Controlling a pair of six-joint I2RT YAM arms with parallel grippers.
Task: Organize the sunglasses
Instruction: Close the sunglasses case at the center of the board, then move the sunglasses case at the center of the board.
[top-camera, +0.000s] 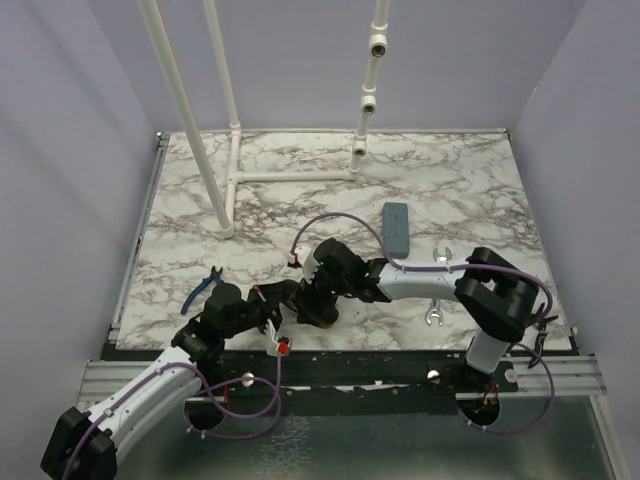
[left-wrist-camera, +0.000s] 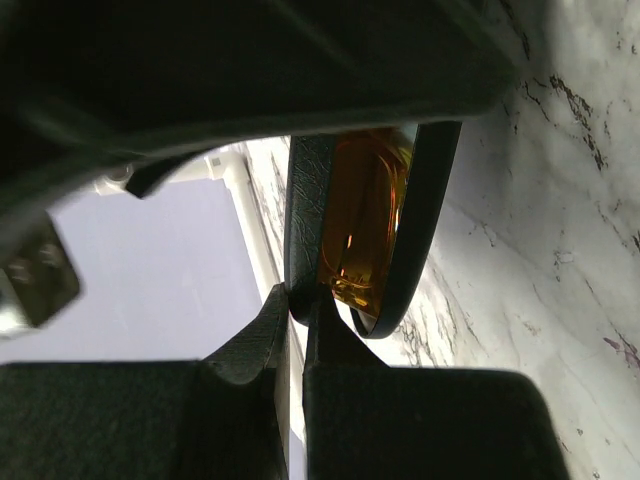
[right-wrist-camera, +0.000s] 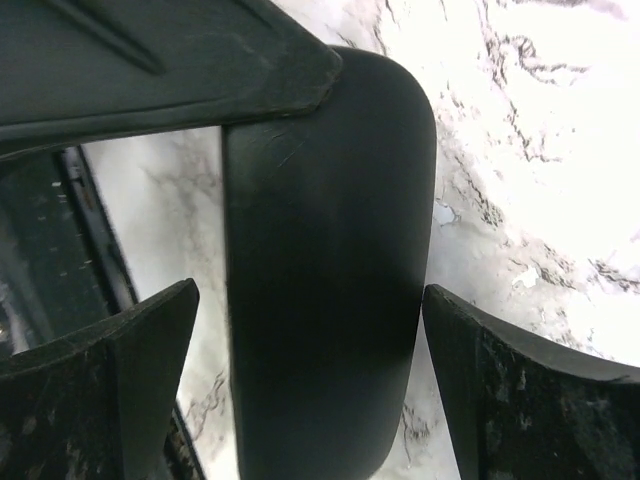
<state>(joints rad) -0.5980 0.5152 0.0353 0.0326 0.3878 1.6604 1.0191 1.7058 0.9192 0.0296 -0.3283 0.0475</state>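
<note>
Bench (top-camera: 470, 190): marbled white-and-grey top that carries everything; both arms reach over its near part.
Pipe frame (top-camera: 230, 150): white tubing standing far beyond either hand, with no evident part in the job.
Right hand (right-wrist-camera: 310, 292): fingers spread wide, one on each side of the Black oval case (right-wrist-camera: 330, 180). Bench shows in the gap on either side, so it grips nothing. It seems placed astride the case so that it can press or steady the lid.
Left hand (left-wrist-camera: 298, 310): fingers pressed together, pinching the rim of the black case at the end nearest it, probably to pin the case against sliding while the other hand works.
Black oval case: lies directly between the right hand's fingers and at the left hand's fingertips, its two halves standing slightly ajar.
Blue-grey case (top-camera: 396, 228): lies shut on the bench well beyond the right hand, touched by nothing.
Yellow-orange sunglasses (left-wrist-camera: 365, 215): inside the black case, just past the left hand's fingertips, glowing through the gap between the halves.
Wire-framed pair: not found in any view.
Writing: no brand, label or lettering can be read on the cases or glasses.
</note>
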